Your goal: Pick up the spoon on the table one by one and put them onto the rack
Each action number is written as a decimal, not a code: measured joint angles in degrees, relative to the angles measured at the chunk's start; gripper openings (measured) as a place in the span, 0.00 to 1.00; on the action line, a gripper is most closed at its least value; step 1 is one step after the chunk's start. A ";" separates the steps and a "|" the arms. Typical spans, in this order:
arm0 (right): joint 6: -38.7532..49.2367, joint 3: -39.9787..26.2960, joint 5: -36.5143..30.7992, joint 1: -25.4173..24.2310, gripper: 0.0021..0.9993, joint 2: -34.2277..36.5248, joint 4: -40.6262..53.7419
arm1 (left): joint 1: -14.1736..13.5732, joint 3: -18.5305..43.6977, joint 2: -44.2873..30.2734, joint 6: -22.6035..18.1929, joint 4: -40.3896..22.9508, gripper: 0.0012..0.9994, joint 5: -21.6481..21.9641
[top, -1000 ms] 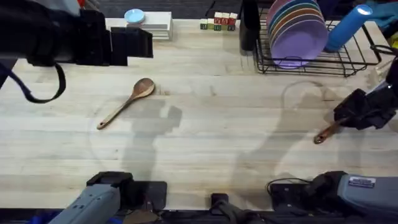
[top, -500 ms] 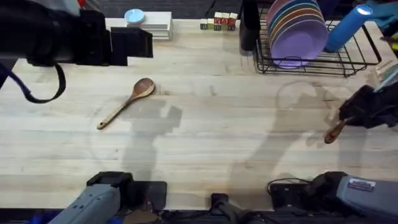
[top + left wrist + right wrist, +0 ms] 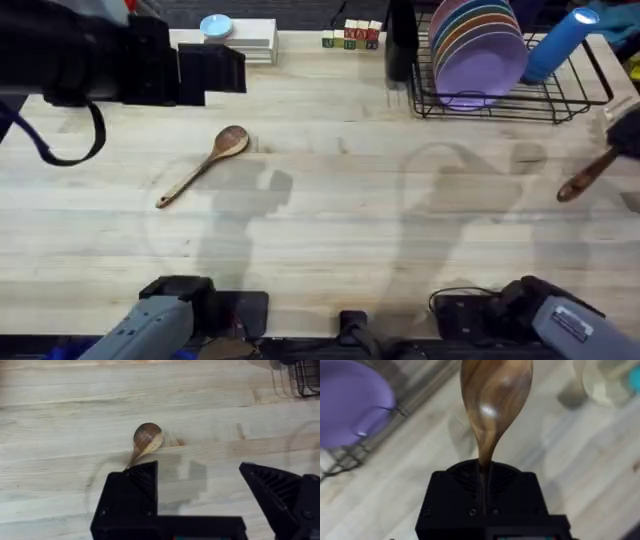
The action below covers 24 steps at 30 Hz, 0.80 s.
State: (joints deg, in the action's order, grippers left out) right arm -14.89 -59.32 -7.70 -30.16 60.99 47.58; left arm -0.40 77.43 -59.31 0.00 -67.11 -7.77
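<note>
While the left pincer point(image 3: 197, 505) is gaping apart, the right pincer point(image 3: 485, 477) is clamping a spoon point(image 3: 495, 400) near the rack point(image 3: 500, 95).

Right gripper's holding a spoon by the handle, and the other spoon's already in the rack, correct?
Not quite. The right gripper does hold a spoon by the handle, but the other spoon lies on the table, not in the rack, as the overhead view shows.

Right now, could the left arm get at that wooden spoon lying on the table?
Probably yes. The spoon lies alone on bare table, nothing on or beside it, and the left gripper hangs open high above the table.
</note>
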 joint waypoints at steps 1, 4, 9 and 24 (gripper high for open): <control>0.23 -0.03 0.00 0.92 0.03 -1.07 -1.24 | 0.00 0.00 0.00 0.01 0.00 0.99 0.01; 1.61 -0.10 0.00 4.22 0.03 -3.55 -5.66 | 0.00 0.00 0.00 0.01 -0.01 0.99 0.00; 3.65 -0.23 -0.02 11.56 0.03 -5.59 -13.44 | 0.00 0.00 0.00 0.01 0.00 0.99 0.00; 9.44 -0.32 -0.02 37.30 0.03 9.45 -57.15 | 0.00 0.00 0.00 0.00 0.00 0.99 0.00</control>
State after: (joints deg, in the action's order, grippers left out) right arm -5.45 -59.64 -7.73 7.15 70.44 -9.57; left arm -0.40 77.43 -59.31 0.01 -67.11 -7.77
